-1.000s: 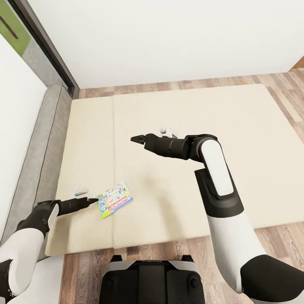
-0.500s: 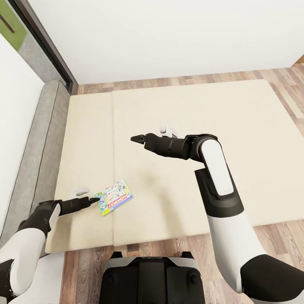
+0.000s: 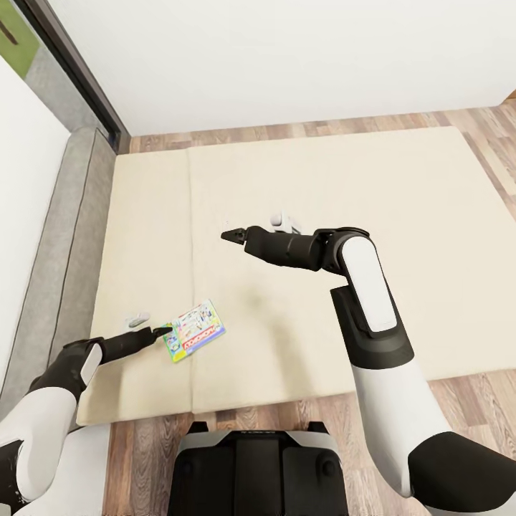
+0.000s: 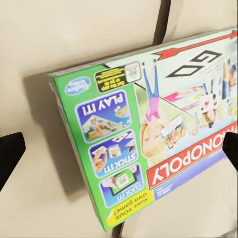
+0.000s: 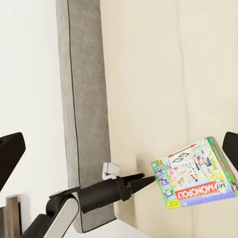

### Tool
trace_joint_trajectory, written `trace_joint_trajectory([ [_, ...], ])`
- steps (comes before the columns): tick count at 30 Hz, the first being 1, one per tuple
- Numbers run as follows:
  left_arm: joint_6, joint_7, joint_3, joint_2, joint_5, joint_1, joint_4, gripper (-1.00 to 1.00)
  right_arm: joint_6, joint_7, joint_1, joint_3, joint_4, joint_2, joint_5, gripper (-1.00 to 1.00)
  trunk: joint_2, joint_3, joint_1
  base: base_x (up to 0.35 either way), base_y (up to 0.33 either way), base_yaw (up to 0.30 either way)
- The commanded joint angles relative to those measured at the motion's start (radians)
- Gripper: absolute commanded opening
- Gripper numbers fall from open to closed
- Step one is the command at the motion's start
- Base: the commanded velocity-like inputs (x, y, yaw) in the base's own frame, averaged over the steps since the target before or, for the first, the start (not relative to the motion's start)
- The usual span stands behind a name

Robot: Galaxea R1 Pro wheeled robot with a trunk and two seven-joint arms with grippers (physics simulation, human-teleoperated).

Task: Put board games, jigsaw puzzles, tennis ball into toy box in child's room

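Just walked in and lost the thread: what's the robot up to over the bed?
The robot is leaning over the bed, reaching its left hand toward a board game lying flat on the mattress. The hand's tips are right at the box's near edge, and the fingers are spread open, nothing gripped yet. The right hand hovers over the middle of the mattress, holding nothing.

From my head camera I look down on the bed (image 3: 301, 186), its beige mattress split by a seam, a grey headboard (image 3: 68, 236) along its left edge. A colourful board game (image 3: 194, 330) lies flat near the mattress's near-left corner. My left gripper (image 3: 162, 332) reaches in low, its dark tip at the box's left edge; whether it touches, I cannot tell. My right gripper (image 3: 231, 235) hovers above mid-mattress, well apart from the box, pointing left.
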Motion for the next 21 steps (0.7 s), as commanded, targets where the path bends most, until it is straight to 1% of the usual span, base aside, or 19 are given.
trace_joint_trajectory([
  [1, 0.008, -0.011, 0.005, -0.001, 0.000, -0.001, 0.000, 1.00, 0.002, -0.011, -0.001, 0.000, -0.001, 0.000, -0.009, 1.00, -0.002, -0.003, 0.001, 0.000, 0.000, 0.000],
  [8, 0.010, -0.032, 0.004, 0.002, 0.006, -0.001, -0.001, 1.00, 0.002, -0.010, -0.001, 0.000, -0.001, 0.000, -0.010, 1.00, -0.002, -0.014, 0.001, 0.000, 0.000, 0.000],
  [21, 0.009, -0.036, 0.003, 0.005, 0.007, -0.001, -0.001, 1.00, 0.002, -0.010, -0.001, 0.000, -0.002, 0.000, -0.010, 1.00, -0.002, -0.036, 0.001, 0.000, 0.000, 0.000],
])
